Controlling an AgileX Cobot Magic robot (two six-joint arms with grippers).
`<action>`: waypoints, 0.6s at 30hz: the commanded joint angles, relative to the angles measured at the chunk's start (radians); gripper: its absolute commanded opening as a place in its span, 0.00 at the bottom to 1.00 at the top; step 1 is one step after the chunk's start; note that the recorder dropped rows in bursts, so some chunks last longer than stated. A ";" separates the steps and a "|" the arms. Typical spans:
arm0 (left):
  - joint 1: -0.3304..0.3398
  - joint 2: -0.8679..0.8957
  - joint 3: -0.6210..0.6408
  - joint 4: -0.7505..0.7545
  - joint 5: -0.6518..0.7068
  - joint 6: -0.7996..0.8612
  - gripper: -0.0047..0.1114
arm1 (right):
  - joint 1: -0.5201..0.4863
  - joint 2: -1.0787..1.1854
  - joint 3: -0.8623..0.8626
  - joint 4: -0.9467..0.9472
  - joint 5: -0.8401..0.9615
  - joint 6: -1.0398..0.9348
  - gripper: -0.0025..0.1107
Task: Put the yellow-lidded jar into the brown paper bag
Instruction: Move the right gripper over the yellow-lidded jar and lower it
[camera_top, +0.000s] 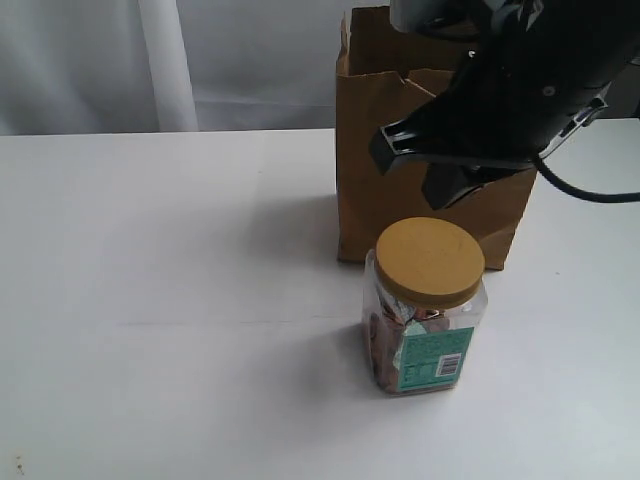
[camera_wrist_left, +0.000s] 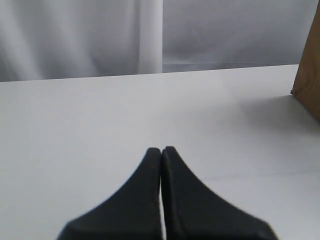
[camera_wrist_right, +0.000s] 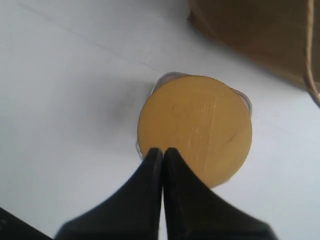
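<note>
The yellow-lidded jar (camera_top: 425, 300) stands upright on the white table just in front of the brown paper bag (camera_top: 400, 160), which stands upright with its jagged top open. My right gripper (camera_top: 390, 148) hangs shut and empty above the jar, in front of the bag. In the right wrist view its tips (camera_wrist_right: 162, 150) lie over the near rim of the lid (camera_wrist_right: 195, 130), above it and apart from it, with the bag (camera_wrist_right: 255, 30) beyond. My left gripper (camera_wrist_left: 161, 149) is shut on nothing over bare table; a bag corner (camera_wrist_left: 310, 85) shows at the edge.
The white table (camera_top: 150, 300) stretches out left of the jar and bag. A pale curtain (camera_top: 160, 60) hangs behind the table's far edge. A thin paper handle (camera_wrist_right: 310, 75) hangs on the bag's side.
</note>
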 joint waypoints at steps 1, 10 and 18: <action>-0.005 0.003 -0.002 -0.004 -0.009 -0.004 0.05 | 0.003 -0.002 -0.007 -0.014 0.012 0.004 0.02; -0.005 0.003 -0.002 -0.004 -0.009 -0.004 0.05 | 0.003 -0.002 -0.007 -0.042 0.021 -0.018 0.77; -0.005 0.003 -0.002 -0.004 -0.009 -0.004 0.05 | 0.003 -0.002 -0.007 -0.038 0.018 0.023 0.95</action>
